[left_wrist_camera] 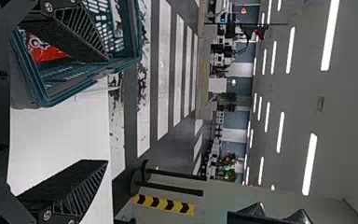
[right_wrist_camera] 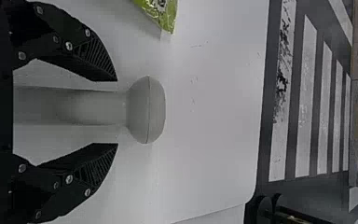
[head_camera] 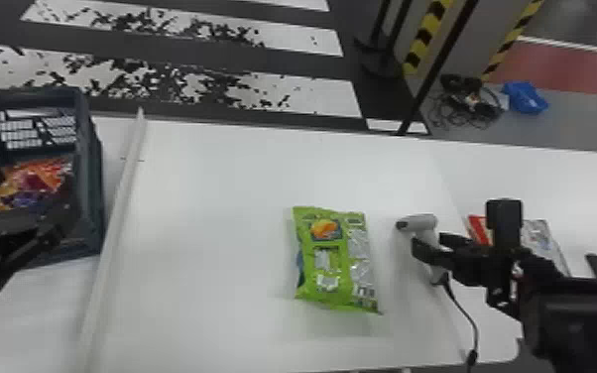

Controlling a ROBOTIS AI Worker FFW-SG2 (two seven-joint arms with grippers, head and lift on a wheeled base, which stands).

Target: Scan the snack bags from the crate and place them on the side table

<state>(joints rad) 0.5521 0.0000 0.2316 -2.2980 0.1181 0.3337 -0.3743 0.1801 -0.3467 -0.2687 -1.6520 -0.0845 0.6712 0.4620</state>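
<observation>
Two white tables side by side carry the work, with the dark crate (head_camera: 91,188) at their left. The green bag (head_camera: 329,268) lies flat, long axis running away from the robot, just left of the scanner (head_camera: 426,224) and far nearer the right arm (head_camera: 567,307) than the left. The scanner's handle (right_wrist_camera: 93,108) runs lengthwise between the right fingers (right_wrist_camera: 116,112), its rounded head past their tips. They stand moderately apart, a gap on each side, gripping nothing; backing away from the scanner looks like the next need, before any turn towards the bag. The left fingers (left_wrist_camera: 107,112), by the crate, are spread wide and empty; how deep they sit is hard to judge. A red and silver packet (head_camera: 543,235) is half hidden behind the right arm. The packets (head_camera: 34,183) in the crate are partly covered.
</observation>
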